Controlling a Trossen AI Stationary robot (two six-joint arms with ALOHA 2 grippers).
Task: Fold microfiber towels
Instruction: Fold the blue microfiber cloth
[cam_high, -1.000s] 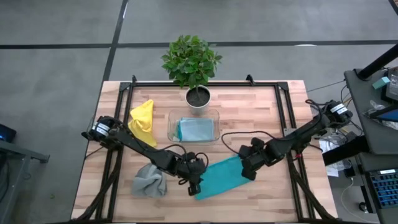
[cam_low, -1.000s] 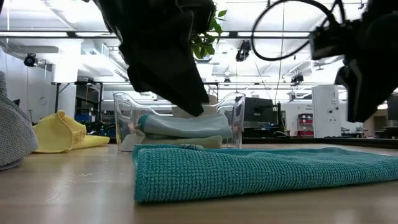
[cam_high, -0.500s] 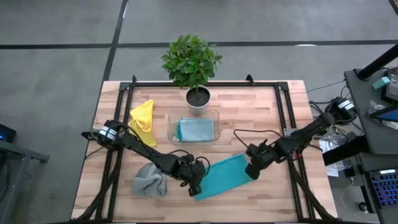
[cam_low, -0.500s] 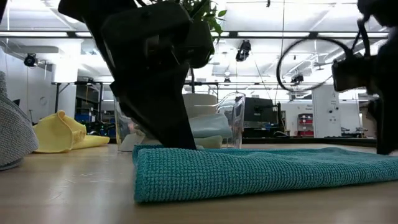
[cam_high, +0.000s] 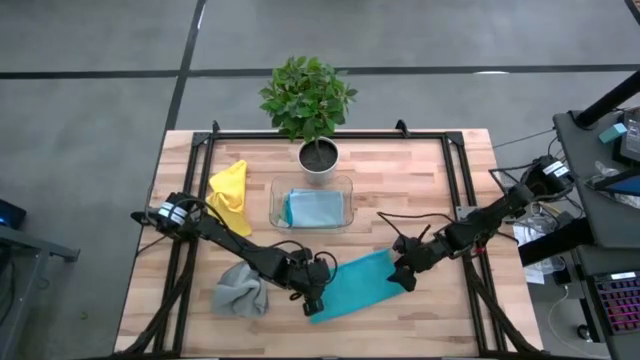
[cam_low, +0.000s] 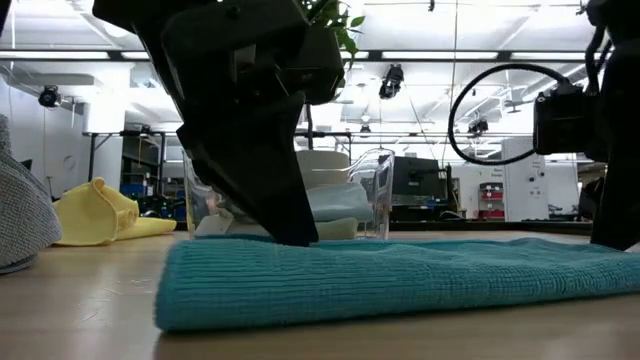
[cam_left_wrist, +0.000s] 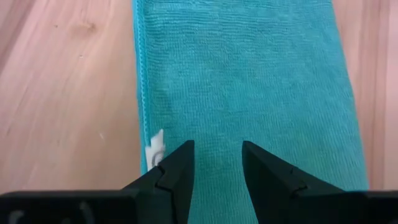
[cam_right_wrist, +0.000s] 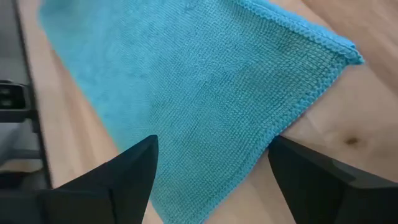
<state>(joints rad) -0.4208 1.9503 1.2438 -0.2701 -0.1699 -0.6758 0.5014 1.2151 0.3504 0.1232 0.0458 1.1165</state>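
The teal towel (cam_high: 355, 285) lies on the table as a long folded strip, running from near left to far right. My left gripper (cam_high: 313, 297) is at its left end, open, with towel showing between the fingers (cam_left_wrist: 217, 165). My right gripper (cam_high: 403, 277) is over the strip's right end, jaws wide open, and the towel's corner (cam_right_wrist: 339, 53) lies beyond them. A yellow towel (cam_high: 230, 195) and a crumpled grey towel (cam_high: 240, 290) lie on the table's left side. A folded light blue towel (cam_high: 315, 208) rests in the clear tray (cam_high: 275, 200). My left gripper comes slanting down from the table's left, and its open fingertips (cam_low: 295, 235) stand on the teal towel's top face near its left end (cam_left_wrist: 214, 134). The towel lies flat on the table under them. Whether my right gripper touches the towel I cannot tell.
A potted plant (cam_high: 318, 155) stands behind the tray at the far middle. Black frame rails (cam_high: 462, 190) run along the table's left, right and far sides. Bare wood (cam_high: 400, 200) shows on the right half.
My left gripper has sunk onto the teal towel's left end. My right gripper has gone down toward the towel's right end and tipped over. The towel's left end has shifted toward the table's left, and its thick folded edge now lies flatter.
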